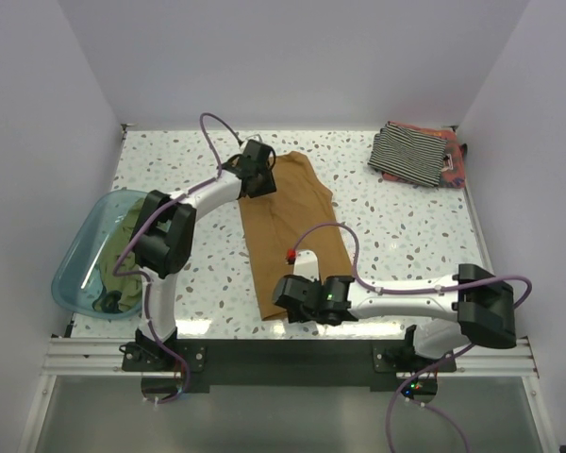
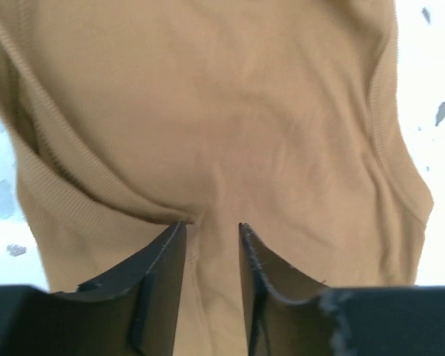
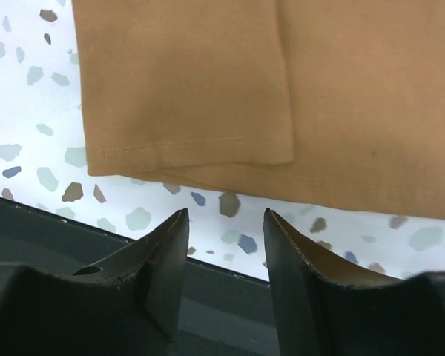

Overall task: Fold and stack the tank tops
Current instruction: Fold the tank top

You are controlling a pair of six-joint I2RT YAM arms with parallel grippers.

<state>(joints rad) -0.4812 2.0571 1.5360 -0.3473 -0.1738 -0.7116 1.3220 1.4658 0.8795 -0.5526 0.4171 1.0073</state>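
Observation:
The tan-brown tank top [image 1: 292, 222] lies on the table, folded lengthwise into a long strip. My left gripper [image 1: 258, 175] is at its far strap end. In the left wrist view the left gripper [image 2: 211, 228] is partly open, its tips just above the tan cloth [image 2: 222, 111], with nothing between them. My right gripper [image 1: 292, 294] is at the near hem. In the right wrist view it [image 3: 226, 215] is open and empty, just short of the hem [image 3: 193, 148]. The folded striped tank top [image 1: 407, 153] lies on the reddish one [image 1: 456, 168] at the back right. The olive green one [image 1: 123, 247] is in the tub.
The translucent teal tub [image 1: 71, 274] stands at the left edge of the table. The table's dark front rail [image 3: 74, 230] is right under my right gripper. White walls close in the table on three sides.

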